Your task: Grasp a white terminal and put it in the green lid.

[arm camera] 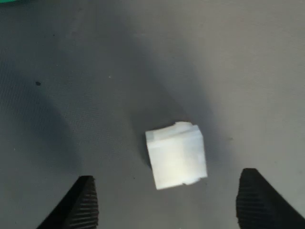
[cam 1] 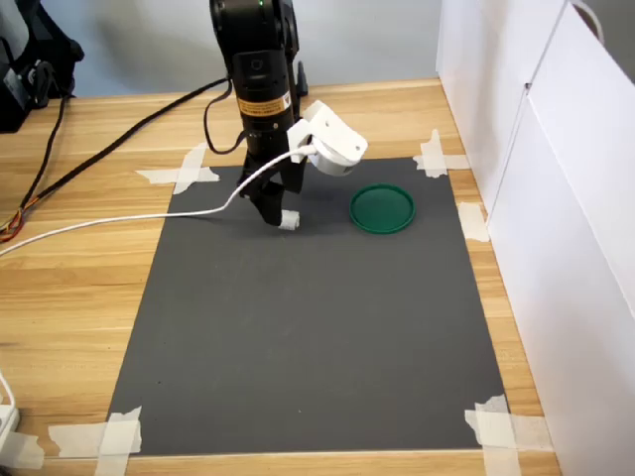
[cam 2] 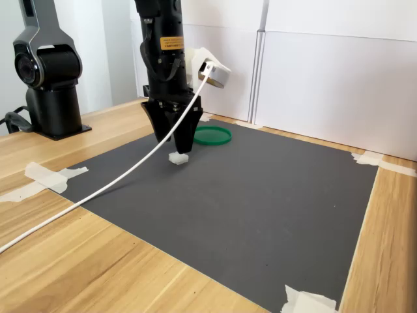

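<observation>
The white terminal [arm camera: 176, 155] is a small ridged cube lying on the black mat [cam 1: 317, 337]. In the first exterior view the terminal [cam 1: 289, 221] lies just left of the green lid [cam 1: 382, 208], a flat round dark-green disc with nothing in it. My gripper [arm camera: 169, 202] hangs low over the terminal, open, with a dark fingertip on either side and a clear gap to each. The second exterior view shows the gripper [cam 2: 176, 145] directly above the terminal [cam 2: 178, 157], with the lid [cam 2: 212, 135] behind it.
A white cable [cam 1: 119, 220] runs from the wrist camera across the mat and the wooden table. White wall panels [cam 1: 556, 198] stand along the first exterior view's right. White tape strips [cam 1: 184, 174] hold the mat's corners. A second black arm base [cam 2: 49, 72] stands at the second exterior view's left.
</observation>
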Motion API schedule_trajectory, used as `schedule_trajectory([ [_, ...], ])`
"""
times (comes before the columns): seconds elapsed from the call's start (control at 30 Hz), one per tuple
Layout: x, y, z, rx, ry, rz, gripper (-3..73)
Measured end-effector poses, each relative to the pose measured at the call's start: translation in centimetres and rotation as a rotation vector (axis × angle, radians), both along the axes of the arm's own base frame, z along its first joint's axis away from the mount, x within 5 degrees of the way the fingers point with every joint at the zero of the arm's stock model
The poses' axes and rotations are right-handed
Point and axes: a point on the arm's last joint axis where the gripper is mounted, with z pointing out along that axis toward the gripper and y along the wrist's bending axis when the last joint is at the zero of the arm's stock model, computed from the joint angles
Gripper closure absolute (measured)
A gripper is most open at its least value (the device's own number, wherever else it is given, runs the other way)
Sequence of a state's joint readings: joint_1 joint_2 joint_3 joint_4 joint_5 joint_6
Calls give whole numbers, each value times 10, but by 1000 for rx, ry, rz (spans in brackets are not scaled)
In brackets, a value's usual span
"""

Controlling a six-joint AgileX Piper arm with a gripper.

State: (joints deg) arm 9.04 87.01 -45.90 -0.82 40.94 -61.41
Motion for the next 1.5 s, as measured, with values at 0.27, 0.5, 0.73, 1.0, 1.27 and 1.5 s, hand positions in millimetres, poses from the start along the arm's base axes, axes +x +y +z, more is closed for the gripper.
schedule_trajectory([
  [0.27, 6, 1, -8, -9, -5, 25, -18],
  [0.5, 10, 1, -13, -13, -1, 28, 3],
  [0.73, 11, 2, -12, -6, 0, 23, 217],
  [1.0, 11, 2, -12, 7, 1, -16, 434],
  [1.27, 6, 2, -2, 27, 25, -71, 434],
  [1.5, 9, 10, 64, 139, -66, -109, 434],
])
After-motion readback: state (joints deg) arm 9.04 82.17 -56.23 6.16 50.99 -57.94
